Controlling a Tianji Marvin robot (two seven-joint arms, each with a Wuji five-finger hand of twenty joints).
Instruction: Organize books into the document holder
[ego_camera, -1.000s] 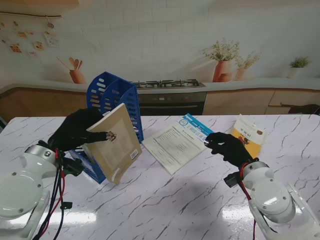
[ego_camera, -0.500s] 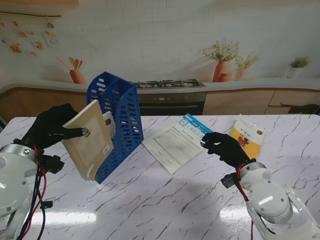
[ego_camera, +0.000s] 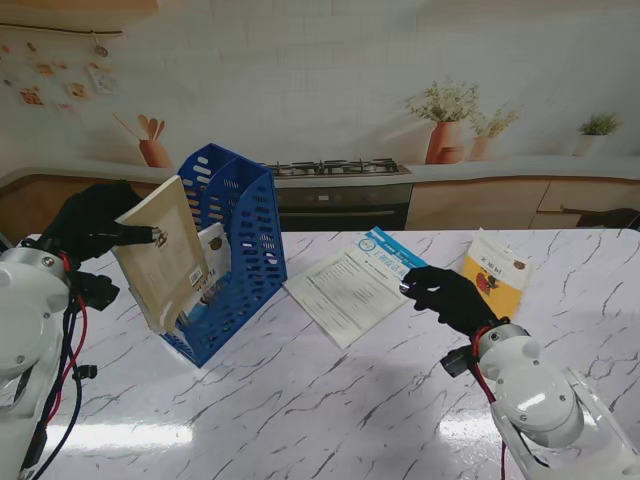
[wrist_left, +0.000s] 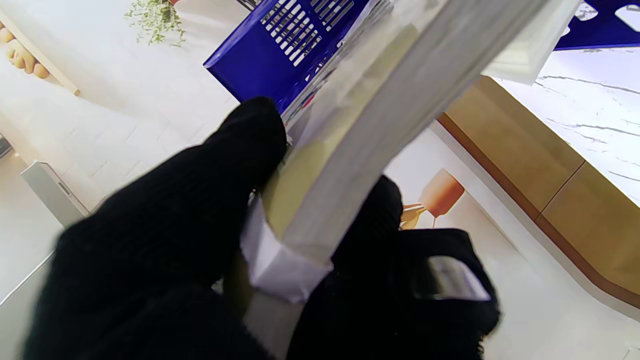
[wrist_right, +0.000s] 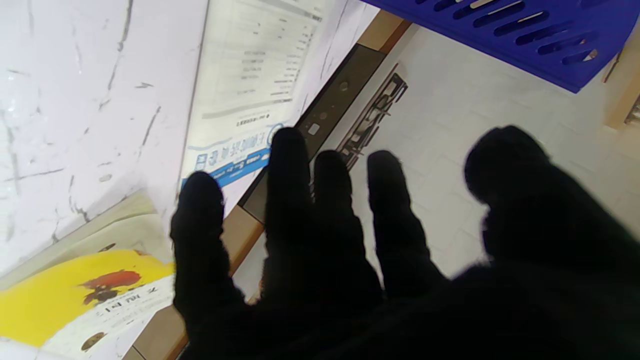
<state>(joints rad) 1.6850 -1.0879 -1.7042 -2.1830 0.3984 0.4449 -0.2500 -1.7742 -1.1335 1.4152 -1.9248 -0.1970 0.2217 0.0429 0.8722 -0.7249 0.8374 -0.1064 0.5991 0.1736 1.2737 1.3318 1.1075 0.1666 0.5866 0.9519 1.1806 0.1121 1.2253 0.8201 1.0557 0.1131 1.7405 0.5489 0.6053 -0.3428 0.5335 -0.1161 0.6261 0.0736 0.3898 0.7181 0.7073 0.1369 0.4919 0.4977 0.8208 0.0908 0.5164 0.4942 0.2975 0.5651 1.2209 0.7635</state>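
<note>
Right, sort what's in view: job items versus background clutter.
Job:
- blue document holder
- tan book held by left hand
- white booklet
- yellow book
- right hand, open

Just there:
- stove
- potted plants

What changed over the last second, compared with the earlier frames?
The left hand, shut on the tan book, swung it up and to the left, from in front of the blue holder to the holder's open side, lower edge at its mouth. The right hand stayed open, shifting only slightly; the white booklet and yellow book stayed flat.
</note>
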